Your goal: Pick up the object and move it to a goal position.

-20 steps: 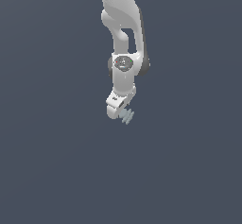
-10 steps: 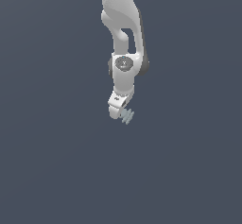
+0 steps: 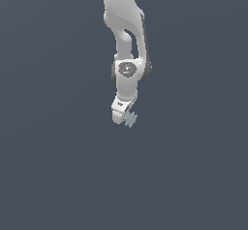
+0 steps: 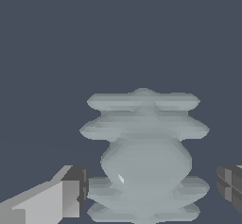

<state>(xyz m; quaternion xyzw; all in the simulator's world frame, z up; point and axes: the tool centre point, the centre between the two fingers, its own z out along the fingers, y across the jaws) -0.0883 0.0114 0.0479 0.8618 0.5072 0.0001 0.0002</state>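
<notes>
The object [image 3: 130, 119] is a small pale grey-blue ribbed piece with stacked flanges around a rounded body. In the exterior view it sits at the tips of my gripper [image 3: 125, 120], which hangs down from the white arm. In the wrist view the object [image 4: 145, 157] lies between my two fingers [image 4: 71, 197]. One finger is right at the object's flange. The other shows a narrow gap beside it. The gripper [image 4: 151, 190] is open around the object. No goal marker shows.
The surroundings are a plain dark grey-blue surface in both views. The white arm [image 3: 127, 35] comes down from the top of the exterior view.
Almost nothing has changed. The gripper and the object stay at nearly the same spot in the exterior view.
</notes>
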